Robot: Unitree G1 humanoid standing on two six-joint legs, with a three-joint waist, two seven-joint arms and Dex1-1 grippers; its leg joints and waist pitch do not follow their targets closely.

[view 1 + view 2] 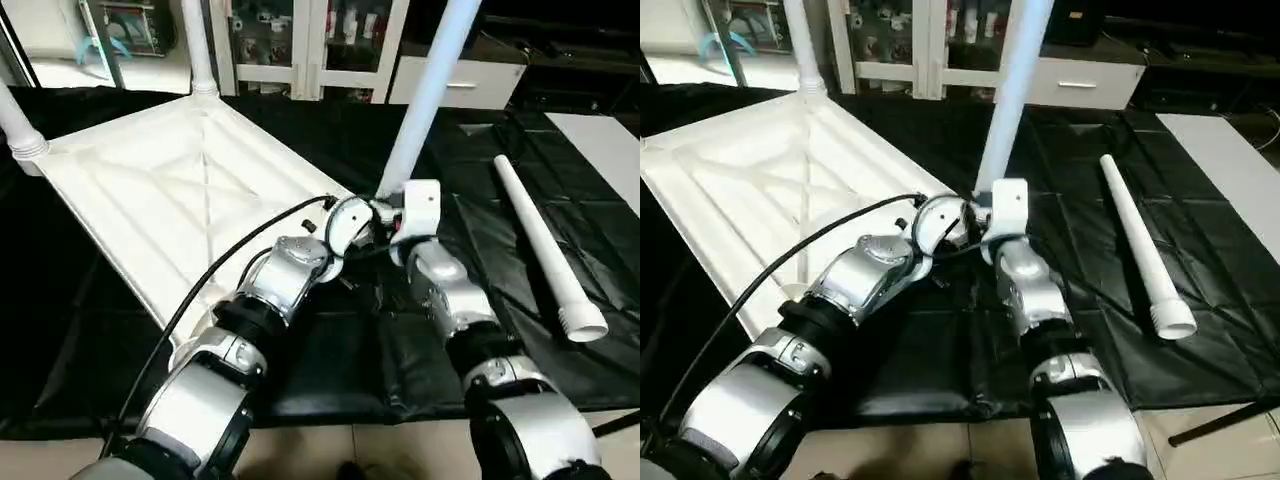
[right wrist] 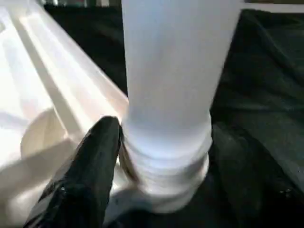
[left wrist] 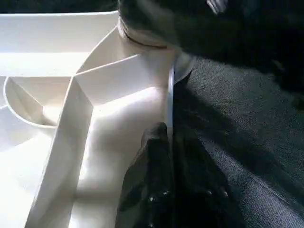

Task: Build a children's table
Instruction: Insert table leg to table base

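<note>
Tabletop [image 1: 170,200] lies underside up on the black mat [image 1: 500,230], ribs and X-brace facing the camera; two legs already stand in the far sockets, one at the far-left corner [image 1: 15,125], one at the far corner [image 1: 198,45]; third leg [image 1: 425,95] stands upright in the near-right corner socket, both arms converged at its base; fourth leg [image 1: 545,250] lies loose on the mat to the right, well apart from the tabletop.

Step in hand, as I read it: seating or screwing the third leg; right gripper [image 2: 142,190] sits at the threaded collar, one black finger [image 2: 85,171] against its side, whether the jaws are clamped on the leg or standing off it I cannot tell; to do it well, keep the leg plumb over the socket so the threads don't cross, re-grip low on the collar, turn in short bites; thread rings show above the socket in the right wrist view, so likely not fully home.

Left gripper [image 3: 166,156] is closed, fingers together, on the tabletop's edge wall just beside that socket; looks like bracing the top against rotation; keep it there.

In the way: black cable [image 1: 240,250] loops from the left forearm across the tabletop, snag risk near the leg; both wrists crowd the same corner, little room to swing; white cabinet [image 1: 310,40] with glass doors behind, clear of the work.
</note>
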